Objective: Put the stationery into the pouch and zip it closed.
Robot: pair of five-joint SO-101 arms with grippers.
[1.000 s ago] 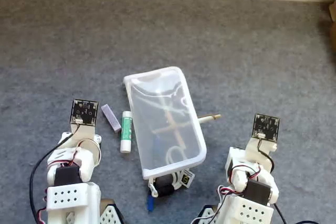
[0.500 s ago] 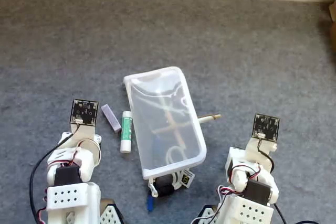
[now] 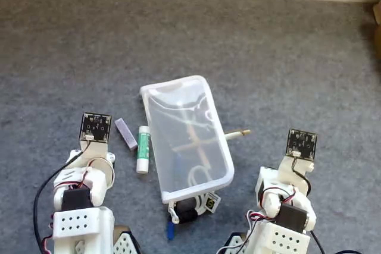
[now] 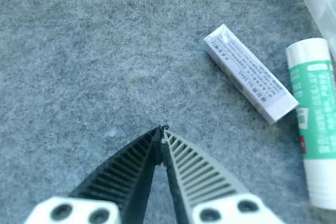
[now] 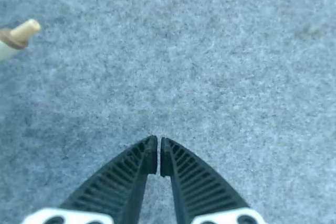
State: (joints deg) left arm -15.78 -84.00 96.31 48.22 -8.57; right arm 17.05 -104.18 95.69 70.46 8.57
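A clear mesh pouch (image 3: 187, 138) lies in the middle of the grey carpet, with some items showing through it. Beside its left edge lie a green and white glue stick (image 3: 143, 149) and a small lavender box (image 3: 125, 133). A cream stick tip (image 3: 237, 134) pokes out from the pouch's right side. My left gripper (image 4: 161, 128) is shut and empty over bare carpet, a short way from the lavender box (image 4: 249, 80) and the glue stick (image 4: 314, 124). My right gripper (image 5: 158, 139) is also shut and empty, with the cream tip (image 5: 16, 38) well off to one side.
A blue pen (image 3: 171, 228) and a small black item (image 3: 190, 209) lie at the pouch's near end. The left arm (image 3: 89, 171) and the right arm (image 3: 289, 194) stand at the near edge, either side of the pouch. Open carpet stretches beyond the pouch.
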